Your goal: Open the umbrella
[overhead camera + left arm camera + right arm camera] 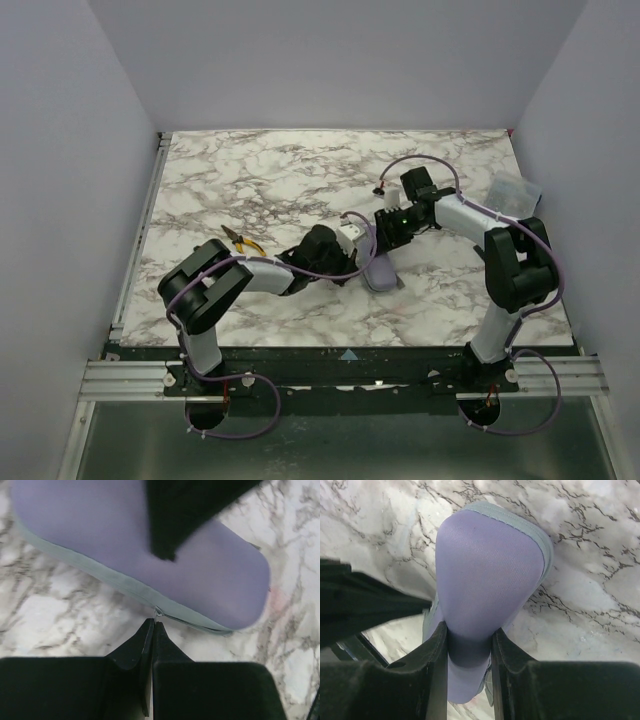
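Case [487, 580] middle pinched by right pincer [468, 632] | left pincer [153, 625] pressed together at zipper edge [190, 621]

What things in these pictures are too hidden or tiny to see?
- Inside the lavender zipped fabric pouch: every view, its fabric covers it.
- Pouch's left end: left wrist view, cut off by the picture's edge.
- Tiny zipper pull: left wrist view, unclear whether the shut left gripper pinches it.

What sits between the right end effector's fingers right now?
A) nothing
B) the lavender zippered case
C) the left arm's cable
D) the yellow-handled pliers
B: the right wrist view shows the right end effector with its fingers pressed against both sides of the lavender zippered case.
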{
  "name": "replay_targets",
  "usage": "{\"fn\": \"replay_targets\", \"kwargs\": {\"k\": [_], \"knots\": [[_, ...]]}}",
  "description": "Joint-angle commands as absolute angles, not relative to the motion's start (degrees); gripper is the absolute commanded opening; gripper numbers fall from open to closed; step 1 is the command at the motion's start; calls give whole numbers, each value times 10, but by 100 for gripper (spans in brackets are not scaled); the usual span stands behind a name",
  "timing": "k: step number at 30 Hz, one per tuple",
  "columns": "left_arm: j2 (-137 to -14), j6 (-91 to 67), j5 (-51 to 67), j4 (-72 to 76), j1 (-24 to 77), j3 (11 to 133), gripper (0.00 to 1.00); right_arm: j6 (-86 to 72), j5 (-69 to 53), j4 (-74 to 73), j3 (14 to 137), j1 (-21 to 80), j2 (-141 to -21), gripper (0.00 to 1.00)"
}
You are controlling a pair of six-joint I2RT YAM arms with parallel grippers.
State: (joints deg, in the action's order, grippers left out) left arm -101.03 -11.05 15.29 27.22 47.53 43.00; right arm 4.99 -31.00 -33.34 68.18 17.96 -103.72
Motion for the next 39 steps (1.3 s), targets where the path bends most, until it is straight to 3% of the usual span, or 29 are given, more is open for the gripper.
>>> {"fn": "replay_targets", "kwargs": {"k": [1,11,24,28,32,39], "knots": [[-1039,-157,153,243,416,462,0,176,-265,-370,675,182,-1056,8],[-1033,-192,172,236,386,474,0,245,-301,-409,681,181,-1057,9],[-1019,-207,165,224,371,462,0,432,-307,-479,693,183,-1062,20],[-1016,-194,182,226,371,456,0,522,-315,-479,688,184,-1039,36],[-1015,-205,221,235,373,443,0,508,-307,-442,721,188,-1024,68],[-1002,-217,247,252,383,414,0,489,-287,-428,699,188,-929,90]]}}
